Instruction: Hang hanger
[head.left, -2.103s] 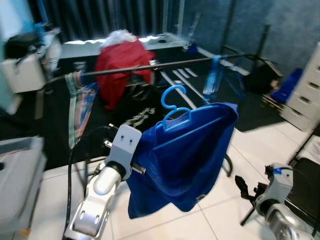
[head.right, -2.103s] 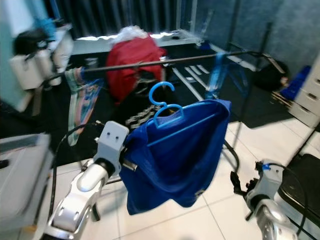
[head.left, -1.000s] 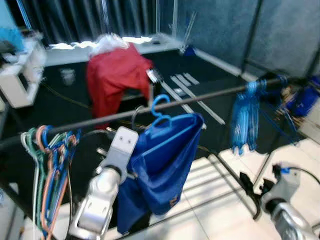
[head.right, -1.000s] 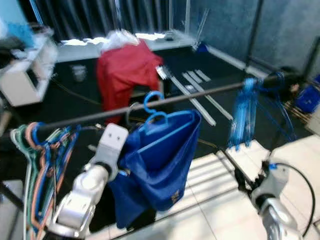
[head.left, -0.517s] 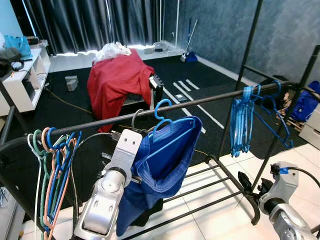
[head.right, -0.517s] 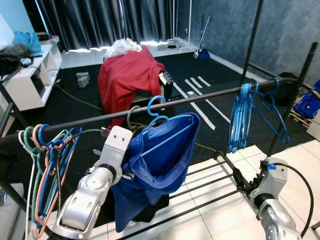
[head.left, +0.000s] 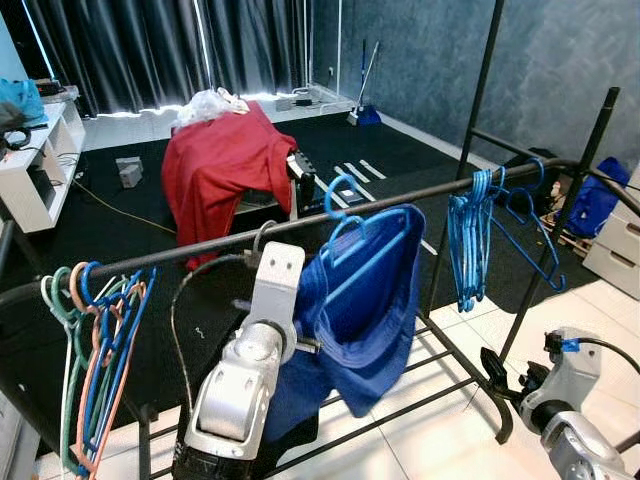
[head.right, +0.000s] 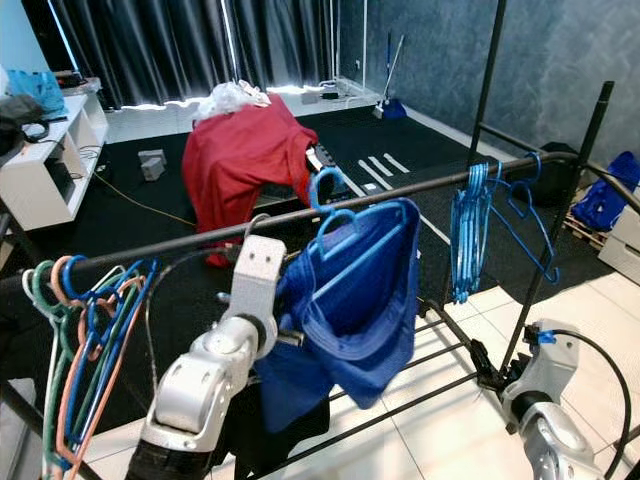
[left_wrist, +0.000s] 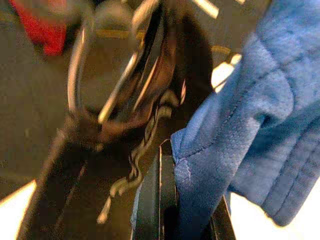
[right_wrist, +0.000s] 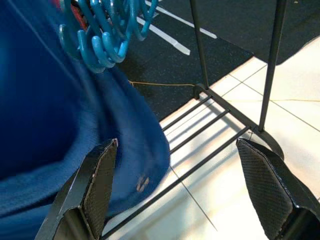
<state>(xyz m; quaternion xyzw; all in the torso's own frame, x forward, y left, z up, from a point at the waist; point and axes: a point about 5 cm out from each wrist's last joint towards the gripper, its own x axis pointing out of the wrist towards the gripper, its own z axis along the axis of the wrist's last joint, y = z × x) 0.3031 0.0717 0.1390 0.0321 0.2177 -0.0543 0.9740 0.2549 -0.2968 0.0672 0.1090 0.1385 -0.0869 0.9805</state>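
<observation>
A blue plastic hanger (head.left: 345, 215) carries a blue garment (head.left: 370, 300) folded over it. My left gripper (left_wrist: 185, 215) is shut on the garment and hanger at their left side; in the eye views the cloth hides its fingers beyond the silver wrist (head.left: 272, 290). The hanger's hook (head.right: 325, 185) curves up just above the black clothes rail (head.left: 190, 250), near its middle. I cannot tell whether the hook rests on the rail. My right gripper (right_wrist: 182, 185) hangs open and low at the right, above the tiled floor beside the rack's foot.
A bunch of blue hangers (head.left: 470, 240) hangs on the rail's right part and several coloured hangers (head.left: 95, 340) on its left end. Behind the rack a red cloth (head.left: 225, 165) drapes a chair. White drawers (head.left: 612, 245) stand at the right, and rack base bars (right_wrist: 210, 130) cross the floor.
I have come up close to the rack and the view has steadied. My left arm has moved the hanger to the right, bringing its hook to the rail. The right arm stays low.
</observation>
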